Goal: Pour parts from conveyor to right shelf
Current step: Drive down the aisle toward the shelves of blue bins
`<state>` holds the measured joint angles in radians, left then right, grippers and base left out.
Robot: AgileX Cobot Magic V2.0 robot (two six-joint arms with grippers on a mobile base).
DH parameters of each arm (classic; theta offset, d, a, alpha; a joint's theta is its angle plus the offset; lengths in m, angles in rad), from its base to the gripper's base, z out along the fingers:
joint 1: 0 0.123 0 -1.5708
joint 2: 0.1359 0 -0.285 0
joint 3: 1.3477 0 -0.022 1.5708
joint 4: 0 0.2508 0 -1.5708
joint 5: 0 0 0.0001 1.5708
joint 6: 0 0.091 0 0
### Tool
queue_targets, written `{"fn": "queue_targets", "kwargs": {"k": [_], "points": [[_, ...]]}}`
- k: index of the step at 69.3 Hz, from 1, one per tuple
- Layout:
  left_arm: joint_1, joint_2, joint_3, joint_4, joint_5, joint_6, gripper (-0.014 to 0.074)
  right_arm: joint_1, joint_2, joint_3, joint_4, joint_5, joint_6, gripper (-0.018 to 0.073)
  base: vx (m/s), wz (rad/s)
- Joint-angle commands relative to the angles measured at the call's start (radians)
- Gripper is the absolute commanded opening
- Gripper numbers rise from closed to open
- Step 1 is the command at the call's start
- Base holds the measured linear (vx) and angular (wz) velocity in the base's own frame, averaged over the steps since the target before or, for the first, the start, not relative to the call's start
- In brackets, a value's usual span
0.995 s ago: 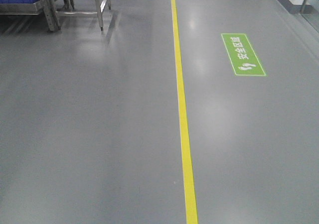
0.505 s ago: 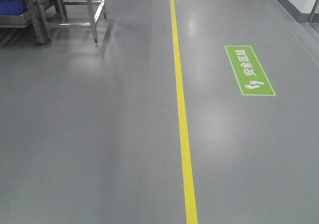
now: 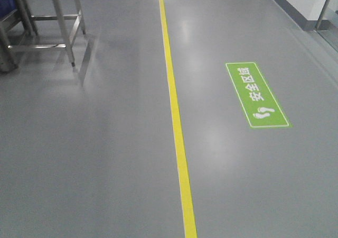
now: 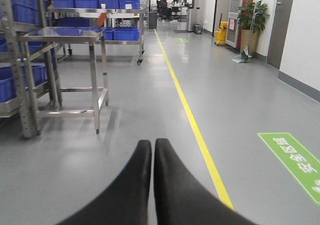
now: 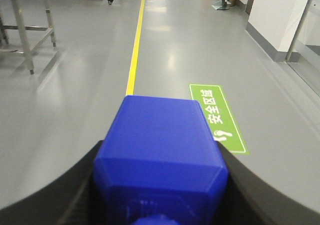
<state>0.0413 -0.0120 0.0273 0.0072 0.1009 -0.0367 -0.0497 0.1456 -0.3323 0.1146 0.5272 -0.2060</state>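
The blue block [image 5: 162, 150] is squeezed between the two black fingers of the right gripper [image 5: 164, 182]. A round bump at its near end may be a stud, but it is blurry. The left gripper [image 4: 152, 152] is closed tight, with nothing in it. Below lies grey floor [image 3: 95, 158] with a yellow line [image 3: 177, 127] and a green sign [image 3: 257, 95]. A steel rack [image 4: 20, 75] with blue bins [image 4: 22, 0] stands nearby.

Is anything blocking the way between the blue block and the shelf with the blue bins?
Nothing visible on the floor does. The right gripper holds the blue block; the shelf stands ahead-left, beside a steel table.
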Motion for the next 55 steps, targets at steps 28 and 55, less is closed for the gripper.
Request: {"fn": "queue_targets", "kwargs": {"k": [28, 55], "points": [[-0.005, -0.013, -0.020, -0.007, -0.079, -0.008, -0.0006, -0.001, 0.012, -0.029, -0.004, -0.068, -0.002, -0.0005, 0.86, -0.05], [-0.005, -0.013, -0.020, -0.007, -0.079, -0.008, -0.0006, -0.001, 0.012, -0.029, -0.004, -0.065, -0.002, -0.0005, 0.90, 0.08]]}}
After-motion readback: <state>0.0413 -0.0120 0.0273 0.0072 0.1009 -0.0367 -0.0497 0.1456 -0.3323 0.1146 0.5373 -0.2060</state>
